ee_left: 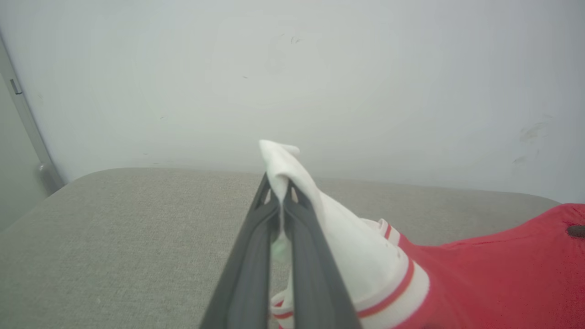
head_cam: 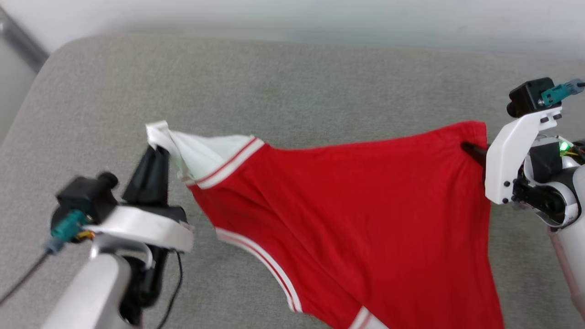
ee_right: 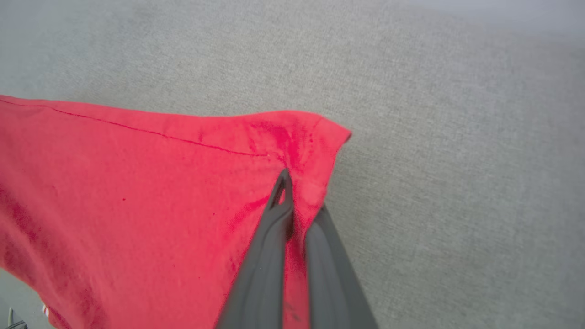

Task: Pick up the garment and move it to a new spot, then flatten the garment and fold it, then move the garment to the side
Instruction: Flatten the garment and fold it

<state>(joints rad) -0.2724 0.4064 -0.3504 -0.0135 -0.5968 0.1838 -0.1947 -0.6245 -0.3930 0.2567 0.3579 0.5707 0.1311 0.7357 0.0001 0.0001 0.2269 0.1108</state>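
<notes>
Soft even light, slight blur.

Grey fabric surface (head_cam: 320,87) against a pale wall (head_cam: 292,18).
The surface is woven and finely textured, with a rounded corner at the far left. The plain wall rises behind its far edge, with faint smudges (ee_left: 530,133) toward the right. A grey metal strip (head_cam: 20,43) runs along the wall at the far left.

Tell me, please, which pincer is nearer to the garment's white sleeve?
Left. The left pincer is shut on the white sleeve; the right pincer grips the far red corner of the garment.
</notes>
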